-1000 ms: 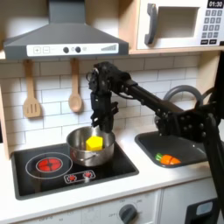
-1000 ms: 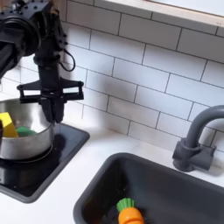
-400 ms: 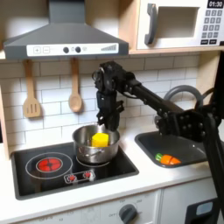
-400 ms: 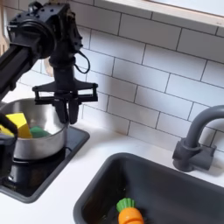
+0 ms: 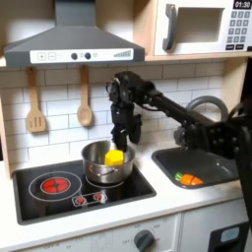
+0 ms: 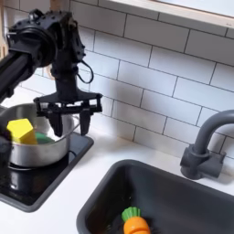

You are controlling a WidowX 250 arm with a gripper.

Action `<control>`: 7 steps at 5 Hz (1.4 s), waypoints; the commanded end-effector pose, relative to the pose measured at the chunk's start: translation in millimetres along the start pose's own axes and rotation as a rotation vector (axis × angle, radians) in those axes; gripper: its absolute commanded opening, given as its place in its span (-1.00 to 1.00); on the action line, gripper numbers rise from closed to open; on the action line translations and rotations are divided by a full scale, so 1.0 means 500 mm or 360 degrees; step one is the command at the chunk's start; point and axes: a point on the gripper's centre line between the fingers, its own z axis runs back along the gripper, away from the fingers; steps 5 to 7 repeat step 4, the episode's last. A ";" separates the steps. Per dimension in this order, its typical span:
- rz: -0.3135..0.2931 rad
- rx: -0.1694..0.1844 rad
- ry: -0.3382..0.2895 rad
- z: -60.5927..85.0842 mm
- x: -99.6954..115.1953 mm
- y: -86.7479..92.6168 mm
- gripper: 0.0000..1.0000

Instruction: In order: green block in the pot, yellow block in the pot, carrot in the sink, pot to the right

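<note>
The shiny steel pot point(image 5: 98, 169) point(image 6: 37, 152) stands on the stovetop's right side. The yellow block point(image 5: 115, 157) point(image 6: 20, 131) lies inside it, and beside it a sliver of the green block point(image 6: 42, 139) shows. My gripper point(image 5: 122, 145) point(image 6: 70, 122) hangs open just above the pot's right rim, fingers spread and holding nothing. The orange carrot point(image 5: 186, 179) point(image 6: 134, 222) lies in the dark grey sink point(image 5: 209, 163) point(image 6: 187, 196), on the right in both exterior views.
The arched faucet point(image 5: 203, 104) point(image 6: 206, 144) rises behind the sink. A wooden spatula point(image 5: 35, 102) and spoon point(image 5: 85, 98) hang on the tiled wall. A red burner point(image 5: 56, 183) marks the stove's left half. Range hood point(image 5: 69, 39) and microwave point(image 5: 202, 28) sit overhead.
The pot has slid to the right on the stove with the gripper at its rim. The fingers, shut before, have now spread open and let go of the rim.
</note>
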 end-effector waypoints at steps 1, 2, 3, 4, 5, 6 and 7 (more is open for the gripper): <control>0.0052 -0.0051 -0.0104 0.056 -0.013 0.018 1.00; 0.0112 -0.0042 -0.0149 0.087 -0.021 0.045 1.00; 0.0100 -0.0052 -0.0141 0.082 -0.022 0.035 1.00; 0.0096 -0.0053 -0.0146 0.085 -0.022 0.035 1.00; 0.0096 -0.0053 -0.0146 0.085 -0.022 0.035 1.00; 0.0096 -0.0053 -0.0146 0.085 -0.022 0.035 1.00; 0.0096 -0.0053 -0.0146 0.085 -0.022 0.035 1.00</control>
